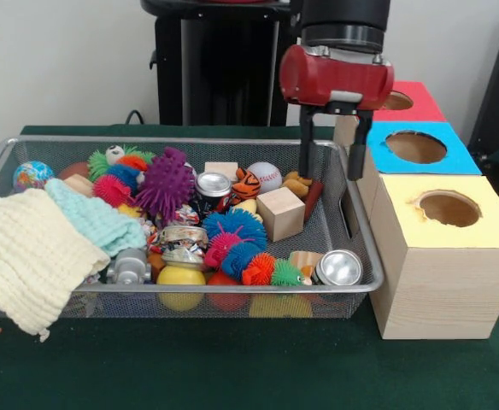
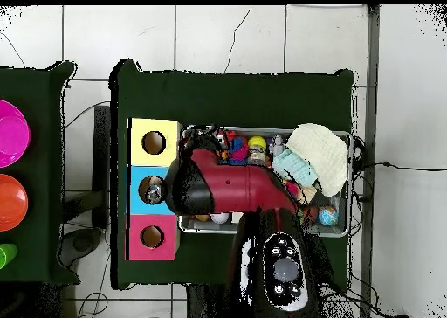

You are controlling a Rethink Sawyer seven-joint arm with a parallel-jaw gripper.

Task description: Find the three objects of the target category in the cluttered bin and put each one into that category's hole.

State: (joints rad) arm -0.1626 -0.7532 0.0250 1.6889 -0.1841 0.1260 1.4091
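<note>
the task does not say which category is the target, so i cannot name the three things for sure. candidates that come in several pieces are the metal cans and the wooden blocks. one can (image 1: pixel 214 184) stands in the middle of the wire bin (image 1: pixel 181 143), and a second can (image 1: pixel 338 267) lies on its side in the near right corner of the front view, its round end turned to the camera, so its long axis runs about front to back. a wooden cube (image 1: pixel 280 213) sits between these two, a little right of the middle.

the gripper (image 1: pixel 331 175) hangs over the right end of the bin, just at the rim beside the boxes. its two dark fingers (image 1: pixel 305 145) point down at a slant and stand spread apart, and nothing is between them. from it, the wooden cube lies below and to the left in the front view, and the lying can is toward the camera along the right wall.

outside the bin stand three boxes in a row: the yellow box (image 1: pixel 454 231) nearest the camera, the blue box (image 1: pixel 416 147) behind it, the red box (image 1: pixel 408 101) farthest. each has one round hole on top. the yellow box is the closest one to the gripper.

in my judgement the next reach must go down and inward, away from the boxes, and the spiky balls (image 1: pixel 166 181) and the folded cloth (image 1: pixel 23 252) may hide further pieces.
</note>
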